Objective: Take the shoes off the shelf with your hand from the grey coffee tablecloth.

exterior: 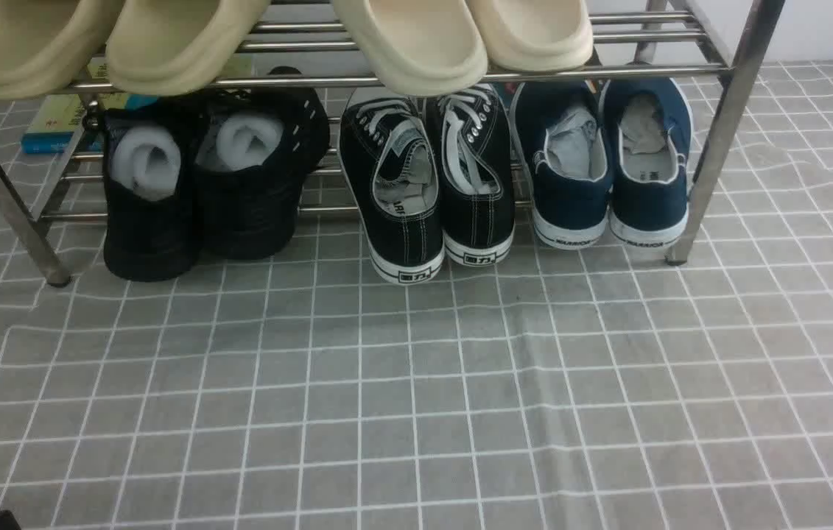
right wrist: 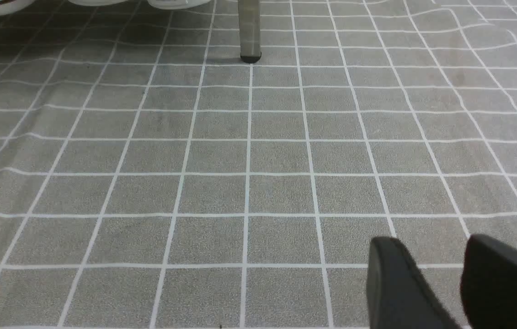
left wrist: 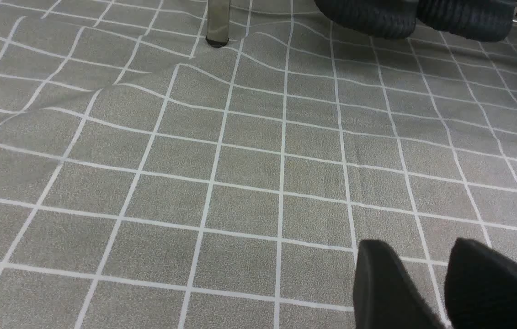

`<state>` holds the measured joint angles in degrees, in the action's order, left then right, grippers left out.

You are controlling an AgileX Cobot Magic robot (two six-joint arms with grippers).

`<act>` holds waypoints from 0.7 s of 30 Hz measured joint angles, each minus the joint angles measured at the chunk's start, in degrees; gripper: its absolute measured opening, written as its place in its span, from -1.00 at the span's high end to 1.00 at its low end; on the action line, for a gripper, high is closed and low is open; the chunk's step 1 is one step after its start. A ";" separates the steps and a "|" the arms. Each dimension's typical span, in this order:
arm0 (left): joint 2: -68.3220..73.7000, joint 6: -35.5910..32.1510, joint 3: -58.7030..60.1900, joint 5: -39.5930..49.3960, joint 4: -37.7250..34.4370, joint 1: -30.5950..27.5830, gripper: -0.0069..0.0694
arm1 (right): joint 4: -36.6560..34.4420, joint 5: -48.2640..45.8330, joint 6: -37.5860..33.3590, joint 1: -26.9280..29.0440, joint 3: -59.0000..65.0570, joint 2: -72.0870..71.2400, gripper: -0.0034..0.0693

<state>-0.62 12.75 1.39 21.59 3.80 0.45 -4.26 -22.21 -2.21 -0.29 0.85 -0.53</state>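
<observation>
Navy canvas shoes (exterior: 571, 202) sat side by side at the right end of the lower tier of the shelf (exterior: 727, 132), heels toward the robot. They were just beside the right front leg and to the right of the black lace-up sneakers (exterior: 431, 199). Well short of the shelf, the left pincer (left wrist: 418, 249) and the right pincer (right wrist: 432, 244) hovered over bare grey coffee tablecloth (exterior: 416, 412), each with fingers apart, only cloth between them, gripping nothing.

Navy shoes (exterior: 571, 199) on shelf (exterior: 723, 140), lower right
</observation>
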 joint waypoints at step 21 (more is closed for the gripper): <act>0.00 0.00 0.00 0.00 0.00 0.00 0.19 | 0.62 0.00 0.00 0.00 0.00 0.00 0.25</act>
<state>-0.62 12.75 1.39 21.59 3.80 0.45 -3.64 -22.21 -2.21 -0.29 0.85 -0.53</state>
